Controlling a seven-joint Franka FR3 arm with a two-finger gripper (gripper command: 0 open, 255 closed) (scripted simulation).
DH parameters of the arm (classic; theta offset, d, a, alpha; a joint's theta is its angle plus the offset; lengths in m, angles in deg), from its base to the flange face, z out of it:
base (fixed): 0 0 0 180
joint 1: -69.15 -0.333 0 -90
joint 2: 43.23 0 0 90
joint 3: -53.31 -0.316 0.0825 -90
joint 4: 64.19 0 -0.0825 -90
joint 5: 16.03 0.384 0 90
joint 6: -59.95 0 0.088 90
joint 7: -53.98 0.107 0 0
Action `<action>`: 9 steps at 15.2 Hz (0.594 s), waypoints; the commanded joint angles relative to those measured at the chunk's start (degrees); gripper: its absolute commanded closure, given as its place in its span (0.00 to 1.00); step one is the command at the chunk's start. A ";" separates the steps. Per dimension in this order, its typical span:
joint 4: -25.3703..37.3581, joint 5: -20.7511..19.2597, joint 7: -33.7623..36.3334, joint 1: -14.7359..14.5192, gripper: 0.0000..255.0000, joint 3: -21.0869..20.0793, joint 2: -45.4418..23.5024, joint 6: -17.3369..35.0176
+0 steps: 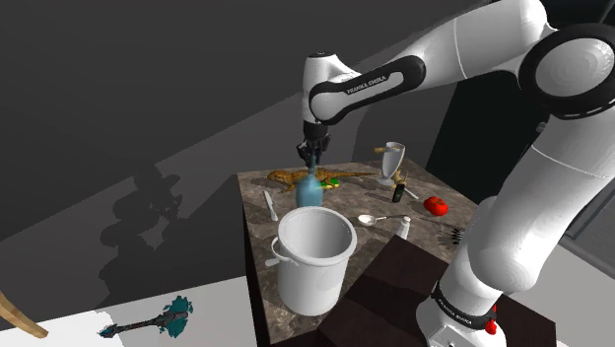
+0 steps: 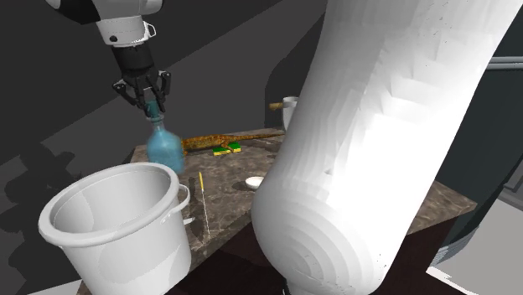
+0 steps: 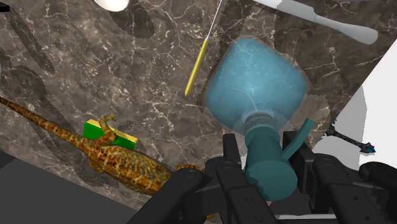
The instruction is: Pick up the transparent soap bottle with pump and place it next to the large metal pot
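Note:
The soap bottle (image 1: 309, 189) is translucent blue with a teal pump, and it stands upright just behind the large white pot (image 1: 315, 258) on the dark marble table (image 1: 254, 229). My gripper (image 1: 312, 156) comes down from above and is shut on the bottle's pump neck. In the second exterior view the gripper (image 2: 151, 105) clasps the top of the bottle (image 2: 166, 147), close behind the pot (image 2: 117, 226). The wrist view has the black fingers (image 3: 236, 167) on either side of the pump, with the bottle (image 3: 257, 83) body beyond. Whether its base touches the table I cannot tell.
Behind the bottle lie a spotted lizard toy (image 1: 296, 177) and a green sponge (image 3: 102, 132). A yellow stick (image 3: 196, 67) and a white knife (image 1: 270, 205) are close by. A goblet (image 1: 393, 158), spoon (image 1: 373, 219), shaker (image 1: 404, 228) and tomato (image 1: 436, 205) occupy the shoulder view's right.

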 commanded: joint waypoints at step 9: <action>-4.29 -0.75 1.32 0.19 1.00 0.18 -3.33 7.62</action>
